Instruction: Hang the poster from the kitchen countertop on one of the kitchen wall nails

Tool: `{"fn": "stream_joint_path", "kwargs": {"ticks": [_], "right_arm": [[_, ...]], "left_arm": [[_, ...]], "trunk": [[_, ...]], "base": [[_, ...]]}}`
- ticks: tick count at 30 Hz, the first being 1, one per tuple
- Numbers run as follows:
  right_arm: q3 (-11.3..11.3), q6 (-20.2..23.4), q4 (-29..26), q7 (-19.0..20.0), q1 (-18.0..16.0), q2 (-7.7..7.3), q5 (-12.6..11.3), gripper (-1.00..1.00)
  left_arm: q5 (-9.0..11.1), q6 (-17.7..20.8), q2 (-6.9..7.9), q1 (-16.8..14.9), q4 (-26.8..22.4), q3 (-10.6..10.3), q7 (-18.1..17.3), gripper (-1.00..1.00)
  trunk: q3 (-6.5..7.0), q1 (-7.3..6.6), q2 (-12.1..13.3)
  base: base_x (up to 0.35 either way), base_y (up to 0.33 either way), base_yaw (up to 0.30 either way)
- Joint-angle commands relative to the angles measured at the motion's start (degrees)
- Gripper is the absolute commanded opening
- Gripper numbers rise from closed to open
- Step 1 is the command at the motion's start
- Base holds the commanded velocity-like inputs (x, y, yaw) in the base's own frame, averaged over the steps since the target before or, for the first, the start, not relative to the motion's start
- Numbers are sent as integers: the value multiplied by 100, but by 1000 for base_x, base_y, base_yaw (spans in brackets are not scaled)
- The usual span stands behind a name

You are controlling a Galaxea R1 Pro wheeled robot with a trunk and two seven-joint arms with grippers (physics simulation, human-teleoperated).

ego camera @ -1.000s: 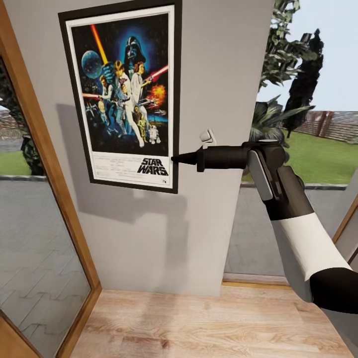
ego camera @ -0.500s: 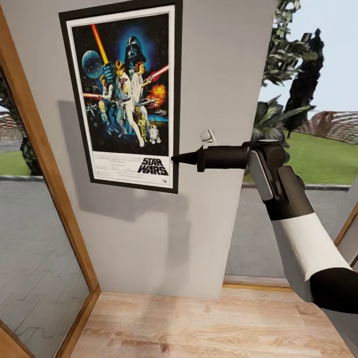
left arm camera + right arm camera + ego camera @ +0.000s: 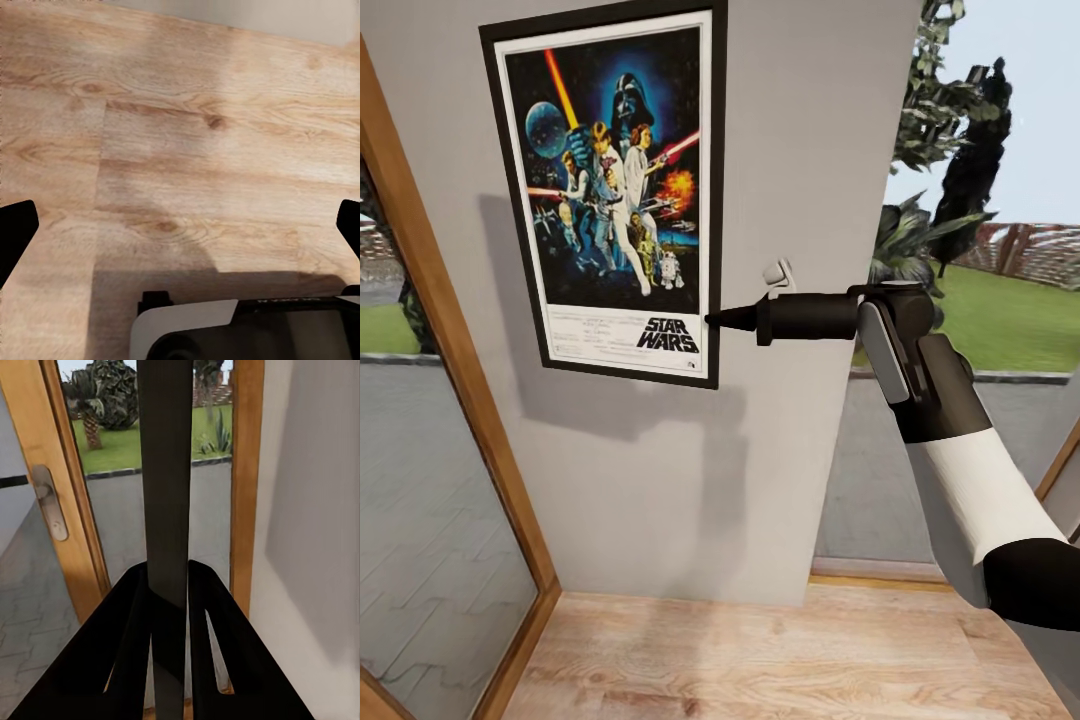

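Poster (image 3: 612, 190) is held in the air in front of the grey wall (image 3: 800, 150), upright with a slight tilt, its black frame and white border around the dark blue artwork and the Star Wars title near the bottom. The right gripper (image 3: 722, 319) reaches across from the robot's right arm and meets the frame's right edge low down. In the right wrist view the poster (image 3: 166, 495) appears edge-on as a thin dark slab running between the two black fingers (image 3: 127, 637), which press against it from both sides. Just above the gripper a small pale hook or fitting (image 3: 778, 274) shows in front of the wall, though what it is cannot be made out. The left gripper (image 3: 180, 225) hangs over the wooden floor (image 3: 180, 120), its fingertips spread wide with nothing between them.
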Motion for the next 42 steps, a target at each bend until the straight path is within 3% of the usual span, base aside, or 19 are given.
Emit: {"fn": "stream_joint_path", "kwargs": {"ticks": [1, 30, 42], "right_arm": [[7, 32, 1, 5, -7, -4, -26, -100], [11, -61, 3, 5, 1, -7, -8, -100], [19, -146, 12, 5, 15, -78, -17, -100]], "left_arm": [[0, -7, 13, 0, -5, 15, -33, 100], [3, 2, 55, -1, -5, 20, -37, 100], [3, 2, 55, -1, -5, 21, -37, 100]], "trunk": [[-12, 4, -13], [-12, 4, -13], [-12, 4, -13]], "base": [[17, 0, 0], [43, 0, 0], [0, 0, 0]]}}
